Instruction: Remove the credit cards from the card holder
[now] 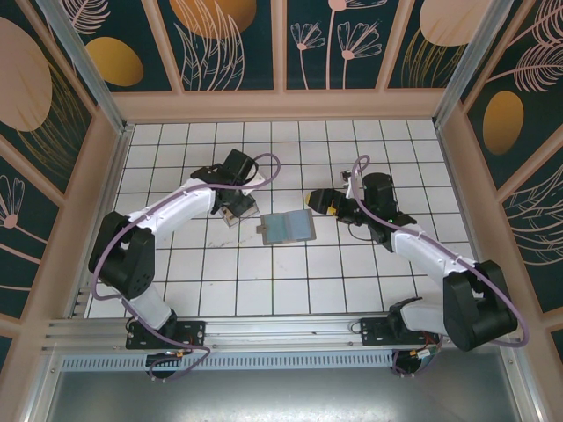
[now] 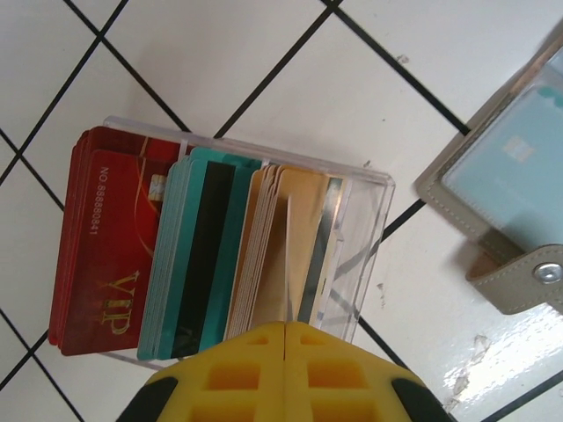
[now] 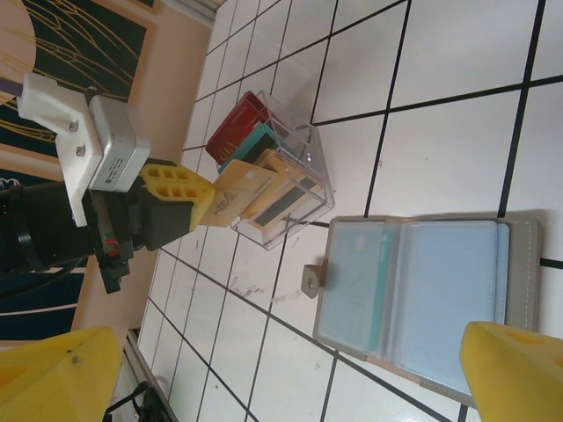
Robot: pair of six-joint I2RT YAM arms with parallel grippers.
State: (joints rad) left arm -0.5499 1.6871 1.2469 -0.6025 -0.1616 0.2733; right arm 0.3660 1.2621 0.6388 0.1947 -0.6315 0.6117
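From above, the grey card holder (image 1: 288,228) lies open on the table (image 1: 264,290), with the left pincer (image 1: 232,211) just left of it and the released right pincer (image 1: 320,201) just off its far right corner. Left wrist: that pincer is clenched on a tan card (image 2: 288,255) over a clear box (image 2: 374,211) of credit cards (image 2: 193,255) beside the holder, seemingly dropping it in. Right wrist: a teal card (image 3: 356,281) sits tucked inside the holder; the next move likely needs its edge pinched free.

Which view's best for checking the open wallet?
Right wrist: the whole wallet lies open there, with both clear panels and the tab visible. Top external shows the wallet small. Left wrist has one corner and the tab at its right edge.
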